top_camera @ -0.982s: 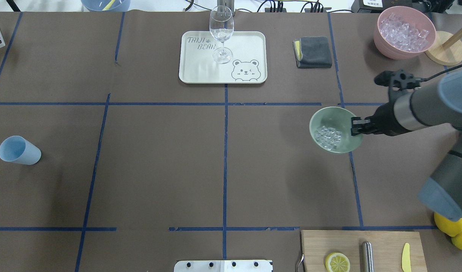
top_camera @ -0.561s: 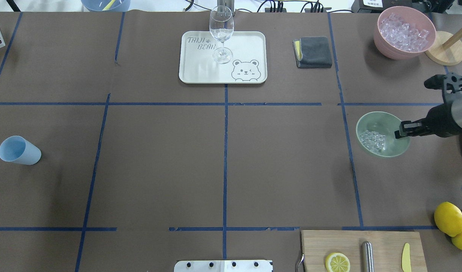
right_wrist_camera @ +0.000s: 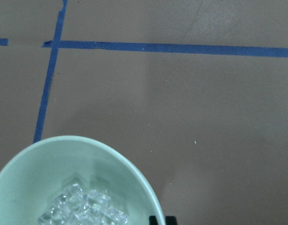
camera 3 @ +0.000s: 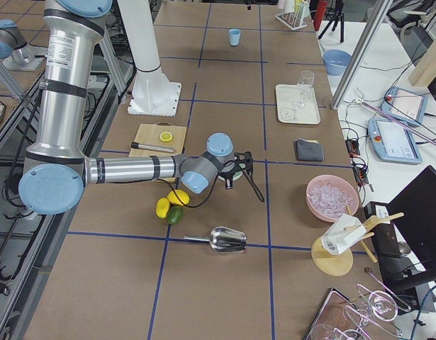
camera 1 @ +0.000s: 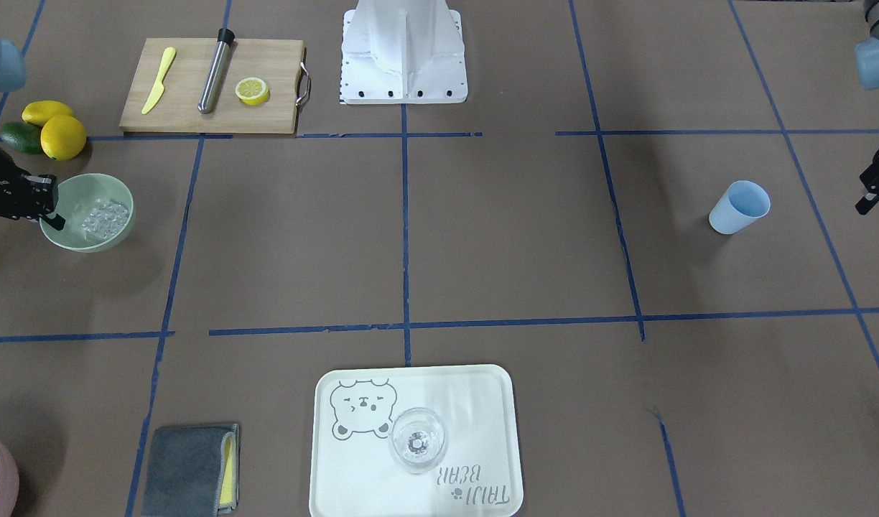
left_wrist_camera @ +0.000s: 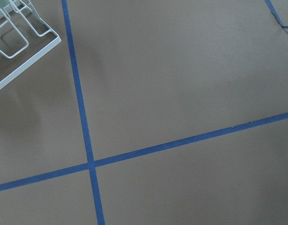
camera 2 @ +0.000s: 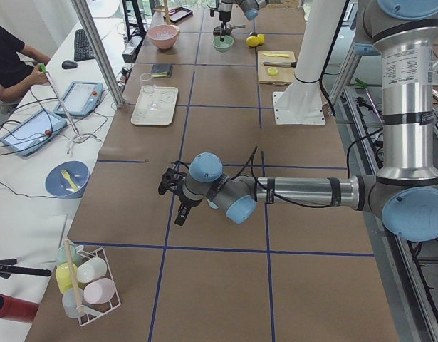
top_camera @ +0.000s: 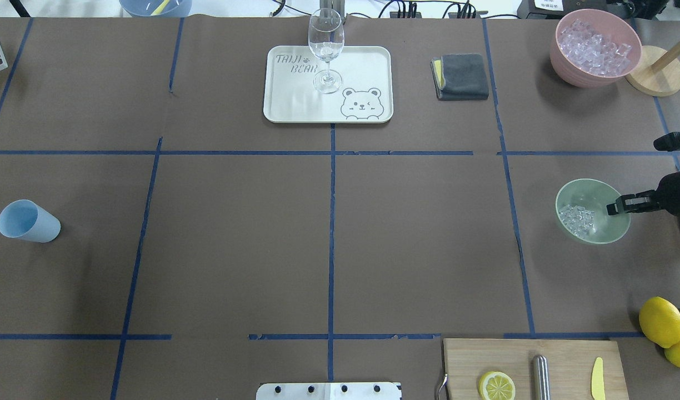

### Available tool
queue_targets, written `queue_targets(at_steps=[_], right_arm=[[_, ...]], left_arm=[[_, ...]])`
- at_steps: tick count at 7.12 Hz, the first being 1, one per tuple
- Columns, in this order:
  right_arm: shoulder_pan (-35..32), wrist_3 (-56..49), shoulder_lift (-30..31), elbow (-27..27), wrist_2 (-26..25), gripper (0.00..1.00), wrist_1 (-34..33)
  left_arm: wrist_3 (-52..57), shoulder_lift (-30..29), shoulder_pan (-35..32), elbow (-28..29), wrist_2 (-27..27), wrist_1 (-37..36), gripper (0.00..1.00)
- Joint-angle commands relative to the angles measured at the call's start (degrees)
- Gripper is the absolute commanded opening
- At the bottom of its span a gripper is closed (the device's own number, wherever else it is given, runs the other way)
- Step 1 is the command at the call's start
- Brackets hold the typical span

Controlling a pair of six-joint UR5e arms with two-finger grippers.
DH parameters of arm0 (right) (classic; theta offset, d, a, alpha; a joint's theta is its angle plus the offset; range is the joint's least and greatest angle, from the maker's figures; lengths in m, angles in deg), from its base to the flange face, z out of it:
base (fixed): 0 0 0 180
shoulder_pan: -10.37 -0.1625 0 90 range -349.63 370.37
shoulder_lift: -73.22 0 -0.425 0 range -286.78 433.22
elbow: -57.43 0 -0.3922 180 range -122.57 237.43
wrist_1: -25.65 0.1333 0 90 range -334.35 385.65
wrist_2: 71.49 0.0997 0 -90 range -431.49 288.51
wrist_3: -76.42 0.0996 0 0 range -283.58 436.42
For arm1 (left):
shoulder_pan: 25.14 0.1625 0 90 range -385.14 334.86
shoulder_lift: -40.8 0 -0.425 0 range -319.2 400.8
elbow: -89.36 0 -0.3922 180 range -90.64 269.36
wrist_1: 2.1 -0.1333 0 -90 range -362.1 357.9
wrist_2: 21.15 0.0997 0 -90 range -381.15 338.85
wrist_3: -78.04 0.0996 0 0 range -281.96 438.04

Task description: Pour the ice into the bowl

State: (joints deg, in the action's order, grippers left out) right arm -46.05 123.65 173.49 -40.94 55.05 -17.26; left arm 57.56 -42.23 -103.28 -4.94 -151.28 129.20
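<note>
Right end effector clamped on right rim of green bowl. Ice lay heaped in bowl's left half, touching wall. Bowl was over right part of table, between pink bowl of ice at far side and lemons at near side. Blue cup stood well apart at left. Left end effector hung over table's left end; finger spread could not be told.
</note>
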Motion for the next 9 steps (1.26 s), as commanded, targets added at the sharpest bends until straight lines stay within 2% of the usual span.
queue_targets(at_steps=[1, 6, 7, 8, 9], right_arm=[[0.69, -0.03, -0.26, 2.04, 0.11, 0.00, 0.80], [2.71, 0.05, -1.49, 3.54, 1.17, 0.00, 0.80], [2.80, -0.03, -1.75, 3.72, 1.26, 0.02, 0.80], [2.80, 0.05, -2.10, 3.54, 1.26, 0.87, 0.89], [2.63, 0.14, -1.84, 3.11, 1.17, 1.00, 1.59]], left_arm=[[0.00, -0.03, 0.00, 0.00, 0.05, 0.27, 1.00], [0.18, -0.03, 0.00, -0.36, 1.27, 0.36, 1.00], [0.26, -0.03, 0.00, -0.36, 1.28, 1.14, 1.00], [0.35, -0.03, 0.00, -0.36, 1.28, 1.15, 1.00], [0.35, -0.03, 0.00, -0.44, 1.19, 1.58, 1.00]])
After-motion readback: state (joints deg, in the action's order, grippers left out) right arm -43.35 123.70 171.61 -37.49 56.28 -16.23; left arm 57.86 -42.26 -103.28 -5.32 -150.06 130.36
